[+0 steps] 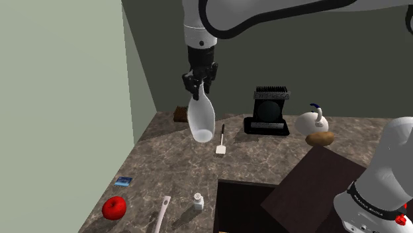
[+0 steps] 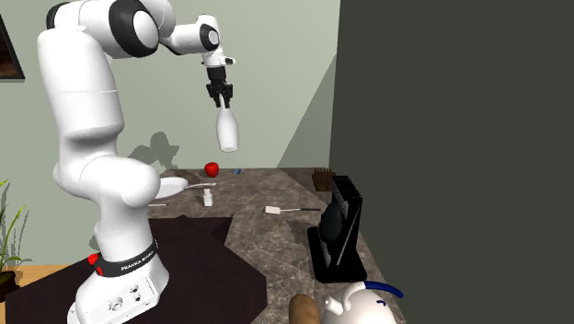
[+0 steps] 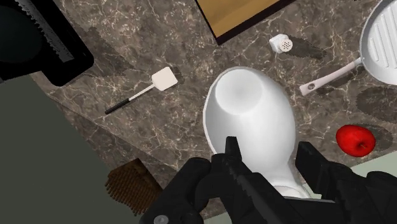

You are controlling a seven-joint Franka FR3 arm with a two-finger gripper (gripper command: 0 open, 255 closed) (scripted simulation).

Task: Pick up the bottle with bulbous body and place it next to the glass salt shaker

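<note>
**White bottle held up in the air**

In the shoulder view, a small white salt shaker (image 1: 198, 201) stands near the front of the dark stone bench (image 1: 265, 159). A red apple (image 1: 114, 208) lies near it, toward that view's left. Farther back, the black gripper (image 1: 199, 88) hangs high over the bench. Its two fingers squeeze the thin neck of a white bottle (image 1: 200, 119). The bottle's fat body hangs down, well above the bench. Farther back lies a white spatula (image 1: 222, 141). At the back stands a black rack (image 1: 268, 111).

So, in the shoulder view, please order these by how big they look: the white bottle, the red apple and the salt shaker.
1. white bottle, clearly largest
2. red apple
3. salt shaker, smallest
No two look alike.
</note>
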